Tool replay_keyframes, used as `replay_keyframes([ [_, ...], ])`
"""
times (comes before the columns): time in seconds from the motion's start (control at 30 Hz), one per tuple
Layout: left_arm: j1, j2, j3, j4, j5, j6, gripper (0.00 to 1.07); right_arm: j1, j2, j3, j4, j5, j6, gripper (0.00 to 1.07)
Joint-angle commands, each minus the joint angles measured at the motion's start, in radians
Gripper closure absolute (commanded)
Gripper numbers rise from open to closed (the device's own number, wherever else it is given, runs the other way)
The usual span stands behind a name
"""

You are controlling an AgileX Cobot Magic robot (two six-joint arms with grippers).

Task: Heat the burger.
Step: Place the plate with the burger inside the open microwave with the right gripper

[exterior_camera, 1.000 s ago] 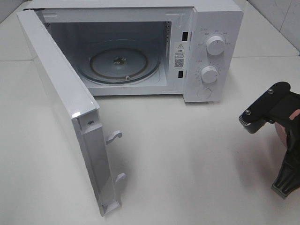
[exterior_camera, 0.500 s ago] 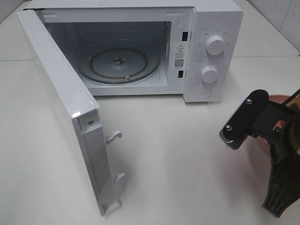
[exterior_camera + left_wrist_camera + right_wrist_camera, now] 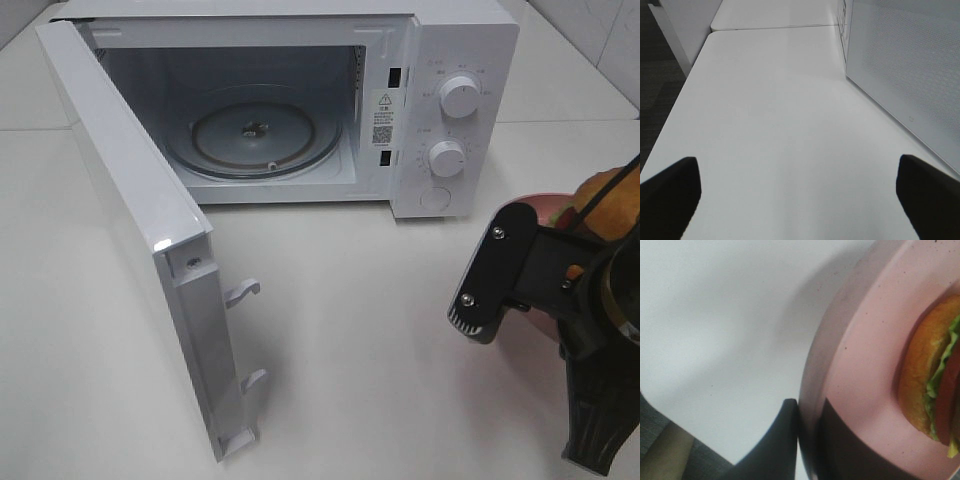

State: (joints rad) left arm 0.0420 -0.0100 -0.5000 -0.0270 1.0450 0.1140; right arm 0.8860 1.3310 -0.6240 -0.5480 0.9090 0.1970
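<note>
Right gripper: jaws clamped on the rim of the pink plate. Burger sits on that plate, right of the microwave, outside it. Door swung wide open, glass turntable in view. Left gripper: jaws spread wide over the bench, gripping nothing.

Left tool spread wide, right tool clamped

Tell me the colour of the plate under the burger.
The plate is pale pink; the right wrist view shows it best.
</note>
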Motion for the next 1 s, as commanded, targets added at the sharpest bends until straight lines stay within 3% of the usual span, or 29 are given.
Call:
replay_keyframes([
  [0.03,-0.006,-0.014,0.002,0.002,-0.009,-0.006,0.07,0.002,-0.006,0.002,-0.076,-0.029,-0.104,1.06],
  [0.33,-0.006,-0.014,0.002,0.002,-0.009,-0.006,0.07,0.002,-0.006,0.002,-0.081,-0.160,-0.322,1.04],
  [1.0,-0.006,-0.014,0.002,0.002,-0.009,-0.006,0.07,0.002,-0.006,0.002,-0.249,-0.406,-0.420,1.02],
])
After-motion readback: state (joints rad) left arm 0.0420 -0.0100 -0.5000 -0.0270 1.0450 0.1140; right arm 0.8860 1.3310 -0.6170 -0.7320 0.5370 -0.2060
